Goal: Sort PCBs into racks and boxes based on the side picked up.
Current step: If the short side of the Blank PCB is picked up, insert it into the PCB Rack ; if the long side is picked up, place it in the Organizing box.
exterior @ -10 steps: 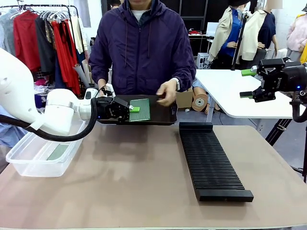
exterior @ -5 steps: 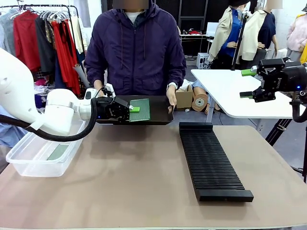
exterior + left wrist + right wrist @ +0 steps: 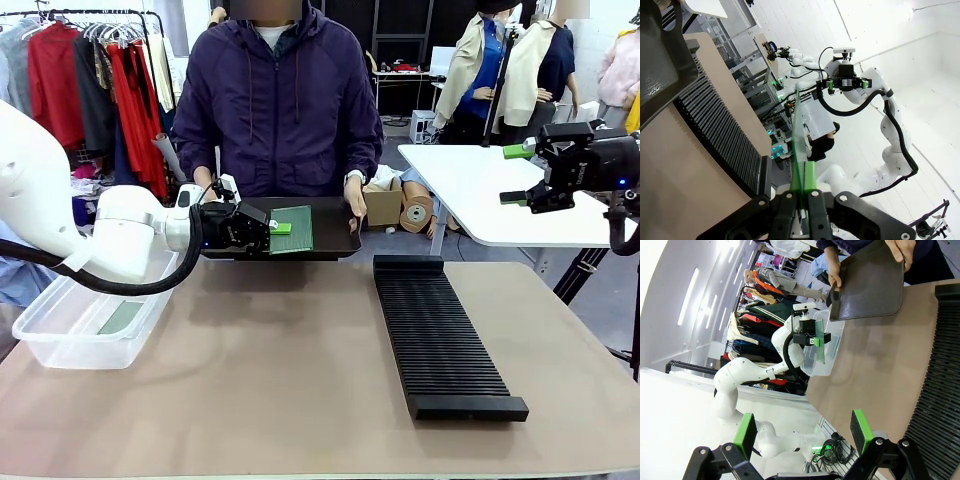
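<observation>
My left gripper [image 3: 275, 228] is shut on the left edge of a green PCB [image 3: 293, 229], which hangs in front of the smooth black tray [image 3: 335, 243] that a person holds by both ends. In the left wrist view the PCB [image 3: 797, 140] stands edge-on between my fingers [image 3: 802, 197]. A second PCB [image 3: 122, 317] lies in the clear box [image 3: 60, 335] at the table's left. The black ribbed rack [image 3: 440, 335] lies on the right half of the table. My right gripper [image 3: 515, 175] hangs open and empty, high at the right, its green pads [image 3: 746, 432] wide apart.
The person stands at the far edge, one hand [image 3: 355, 203] on the tray's right end. A white side table [image 3: 480, 190] stands behind the rack. The right wrist view looks down on the tray [image 3: 870, 285], the box [image 3: 832, 347] and the rack [image 3: 940, 370].
The person's hand left the top of the tray and took hold of its right end, and the tray shifted slightly left. Neither arm moved; the left gripper still holds the PCB.
</observation>
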